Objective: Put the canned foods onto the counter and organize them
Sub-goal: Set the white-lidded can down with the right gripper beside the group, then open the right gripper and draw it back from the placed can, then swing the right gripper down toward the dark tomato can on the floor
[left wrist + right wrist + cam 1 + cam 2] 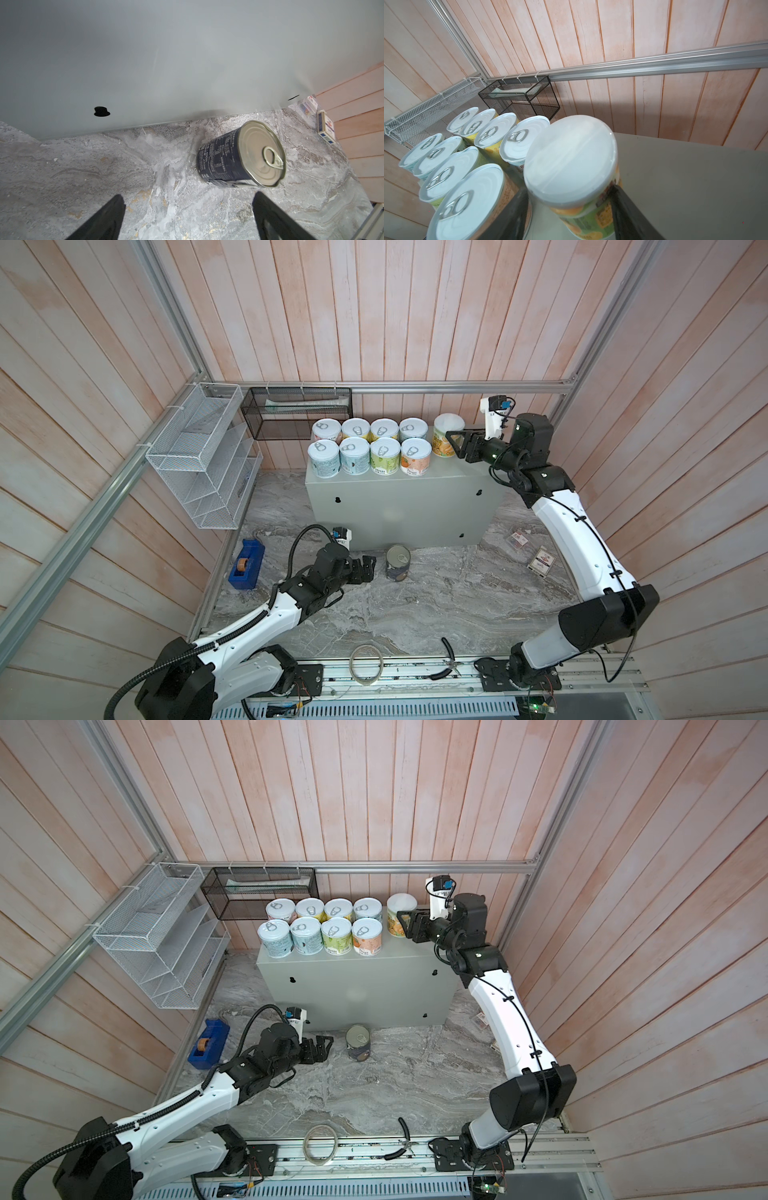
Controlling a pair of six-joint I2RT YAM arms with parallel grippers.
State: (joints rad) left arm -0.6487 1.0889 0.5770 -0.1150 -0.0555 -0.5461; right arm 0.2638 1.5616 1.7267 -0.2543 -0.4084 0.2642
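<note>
Canned foods [384, 450]: eight short ones stand in two rows of four on the left part of the counter [399, 506] top, front row close to its front edge. White-lidded can [449, 423] stands just right of the rows. My right tool [454, 444] straddles it, one finger on each side; I cannot tell whether they press it. Bare counter top runs from there to the right edge. Navy can [397, 563] stands upright on the marble surface [436, 605], near the counter's front face. My left tool [370, 569], spread wide and empty, sits just left of it, not touching.
</note>
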